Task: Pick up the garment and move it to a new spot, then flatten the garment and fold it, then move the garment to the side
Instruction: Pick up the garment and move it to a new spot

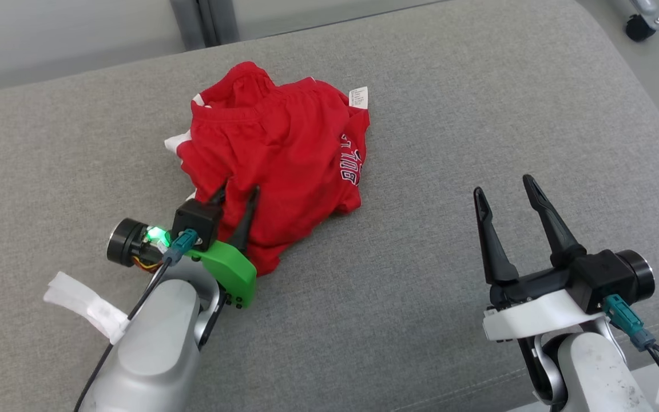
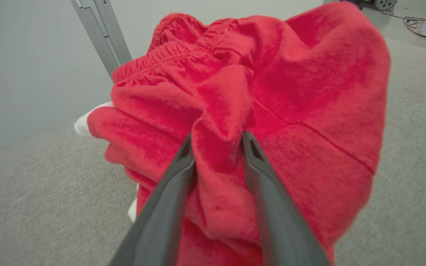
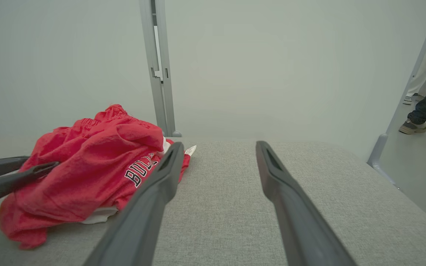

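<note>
**Left gripper at the shorts, right gripper idle**

Positions are given relative to the crumpled red fleece shorts (image 1: pixel 284 143) with an elastic waistband and black-and-white "BULLS" lettering. They lie bunched in a heap on the grey woven fabric cushion (image 1: pixel 421 257), nothing lifted.

- Well to the lower left of the shorts: a white cloth strip (image 1: pixel 86 306) sticks out from the left forearm.
- Left gripper (image 1: pixel 239 191): at the near left edge of the shorts, fingers pushed into the cloth. In the left wrist view the jaws stand partway apart with a raised fold wedged between them, and the cloth touches both fingers (image 2: pixel 183 162). Can't tell whether the fold is clamped firmly.
- Far right corner of the shorts: a small white care label (image 1: pixel 359 96) sticks out onto the cushion.
- Right gripper (image 1: pixel 504 186): well to the right of the shorts, jaws spread wide, nothing between them, fingers above bare cushion.
- Behind the shorts: a grey metal post (image 3: pixel 159 74) against a pale wall.
- Far right of the shorts, off the cushion: a person's legs and shoes (image 3: pixel 420 111) on the floor.
</note>
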